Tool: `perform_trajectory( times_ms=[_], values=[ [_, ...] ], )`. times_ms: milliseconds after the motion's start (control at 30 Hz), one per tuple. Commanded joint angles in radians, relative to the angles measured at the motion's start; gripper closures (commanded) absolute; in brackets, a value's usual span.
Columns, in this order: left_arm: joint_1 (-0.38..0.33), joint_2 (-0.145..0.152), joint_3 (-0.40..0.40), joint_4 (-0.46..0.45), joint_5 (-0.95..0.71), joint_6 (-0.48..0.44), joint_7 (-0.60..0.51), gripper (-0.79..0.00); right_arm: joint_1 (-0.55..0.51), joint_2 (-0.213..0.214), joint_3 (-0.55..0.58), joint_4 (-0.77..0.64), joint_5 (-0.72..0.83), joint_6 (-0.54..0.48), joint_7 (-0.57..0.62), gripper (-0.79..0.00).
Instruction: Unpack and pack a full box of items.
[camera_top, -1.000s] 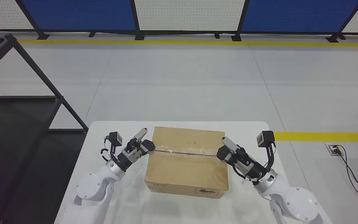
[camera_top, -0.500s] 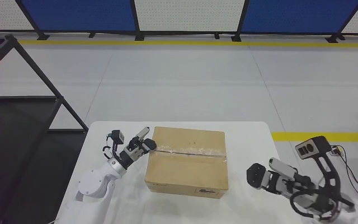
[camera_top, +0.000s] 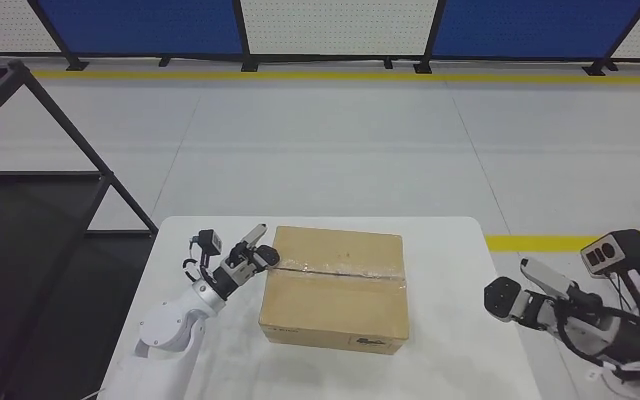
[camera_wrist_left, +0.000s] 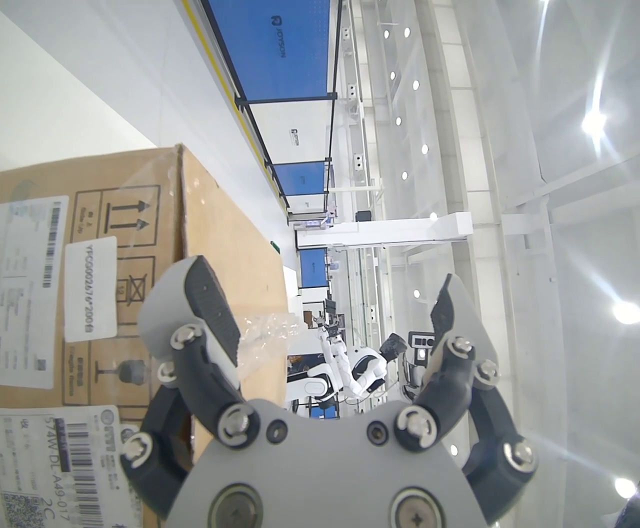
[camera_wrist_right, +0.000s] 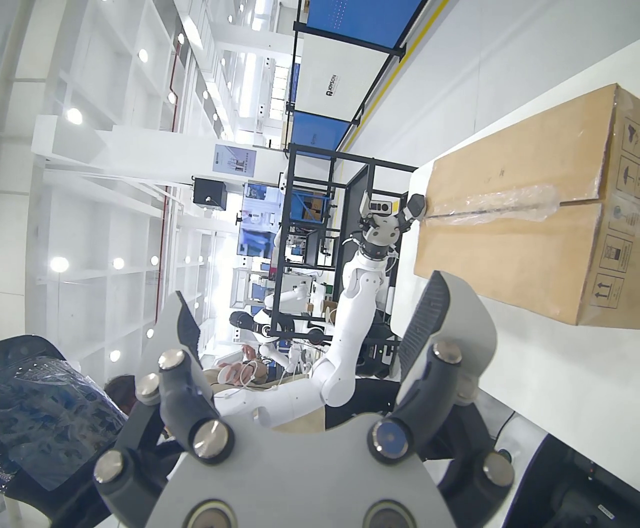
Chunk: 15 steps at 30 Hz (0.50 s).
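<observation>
The box (camera_top: 335, 290) sits shut in the middle of the table (camera_top: 440, 350), its flaps closed under a strip of clear tape (camera_top: 345, 268) along the seam, so whatever is inside is hidden from me. My left gripper (camera_wrist_left: 325, 280) is at the box's left end, level with the seam, jaws spread wide and gripping nothing. A crumpled loose end of the tape lies just beside one finger (camera_wrist_left: 210, 305), and I cannot tell whether the pad touches it. From my left wrist the box is cut off, with one labelled side and a corner in view. My right gripper (camera_top: 503, 298) hangs past the table's right edge, well apart from the box, also released and empty; that arm runs out of the top view at the corner. A second ago that right gripper was at the box's right end by the seam. Half a second ago it had swung out over the table's right side, and now it is farther out still. My left gripper has barely shifted, and the box has not moved.
</observation>
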Motion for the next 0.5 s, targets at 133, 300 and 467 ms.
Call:
perform_trajectory(
  times_ms=[133, 300, 467],
  values=[
    [0.0, 0.001, 0.003, -0.002, -0.004, -0.002, 0.001, -0.785, 0.0, 0.0, 0.0, 0.0, 0.0, 0.0, 0.0, -0.785],
    [-0.001, 0.002, 0.005, -0.002, -0.005, -0.002, 0.0, -0.785, -0.004, 0.001, -0.047, 0.027, -0.004, 0.006, -0.065, -0.785],
    [0.003, 0.003, 0.004, -0.007, -0.005, -0.008, 0.002, -0.785, 0.067, 0.004, -0.16, 0.095, 0.001, 0.005, -0.116, -0.785]
  ],
)
